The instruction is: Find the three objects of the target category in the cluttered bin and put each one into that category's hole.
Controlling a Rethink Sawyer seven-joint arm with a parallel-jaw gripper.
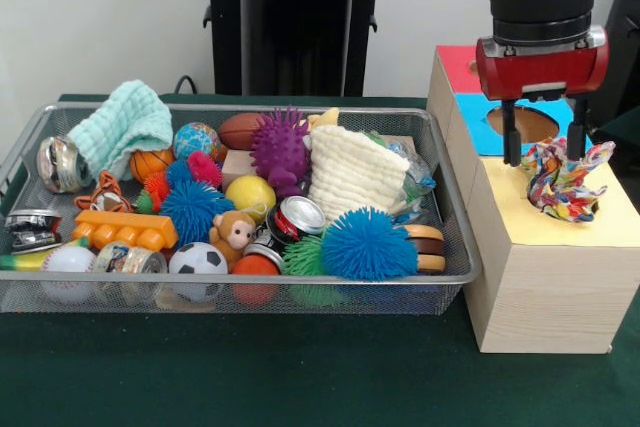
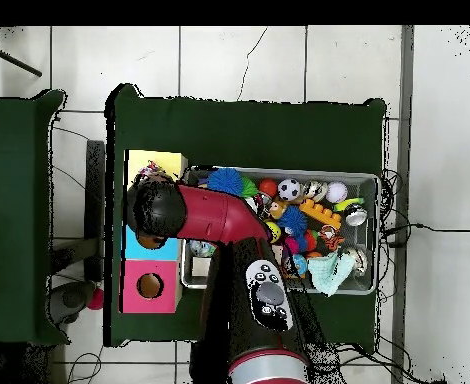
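The wire mesh bin (image 1: 452, 209) holds many toys. A multicolour knotted rope toy (image 1: 565, 182) sits on the yellow surround (image 1: 612, 215) of the pale wood box and covers the hole. My gripper (image 1: 545, 159) hangs right above it, open. In the front view the left finger stands clear of the toy and the right finger touches its top. An orange-and-black rope toy (image 1: 105, 191) lies at the bin's left side. In the overhead view the arm (image 2: 214, 215) hides the gripper; the yellow surround (image 2: 167, 160) and a bit of the rope toy (image 2: 151, 178) show beside it.
The blue-surround hole (image 1: 530, 123) and the red surround (image 1: 456, 62) lie behind the gripper on the same box. The bin holds spiky pom balls (image 1: 368, 244), a cream knitted cloth (image 1: 355, 172), a mint cloth (image 1: 120, 127), balls and cans. The bin (image 2: 379, 232) sits right of the box in the overhead view.
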